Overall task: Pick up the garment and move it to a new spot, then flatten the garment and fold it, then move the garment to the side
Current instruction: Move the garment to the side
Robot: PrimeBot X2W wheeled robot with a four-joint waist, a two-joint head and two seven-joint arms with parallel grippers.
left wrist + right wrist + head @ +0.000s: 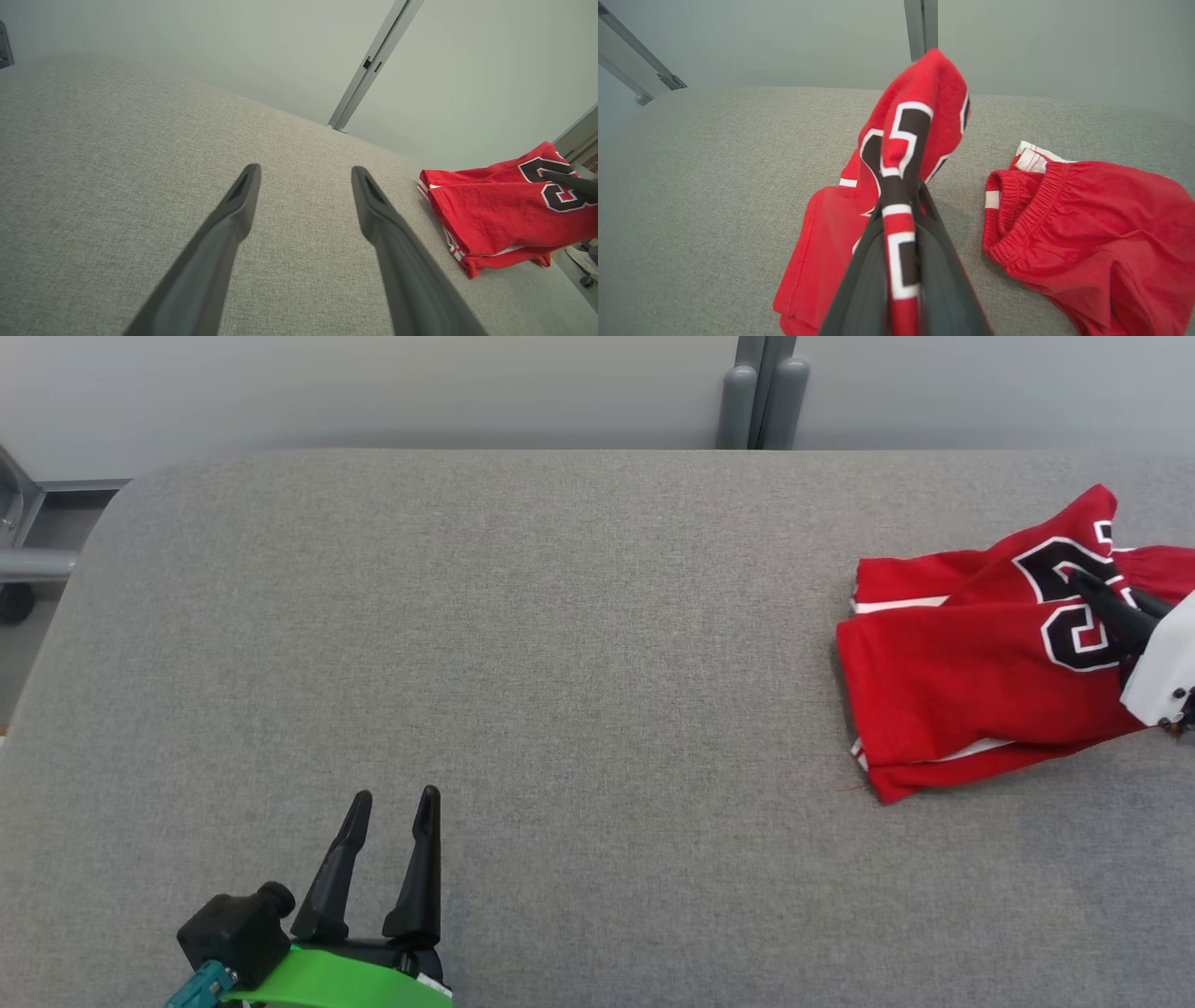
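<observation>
While my left gripper [396, 795] hangs spread apart at lower left, my right gripper [901, 205] clamps the red numbered jersey [962, 672] at the right edge.

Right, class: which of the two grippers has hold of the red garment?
The right gripper: its fingers pinch a numbered fold of the red garment. The left gripper stands open above the grey table, apart from it.

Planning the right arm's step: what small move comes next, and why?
Probably lift: the right gripper is shut on a fold of the red garment, which lies bunched at the right of the table; the left gripper hangs open, apart.
</observation>
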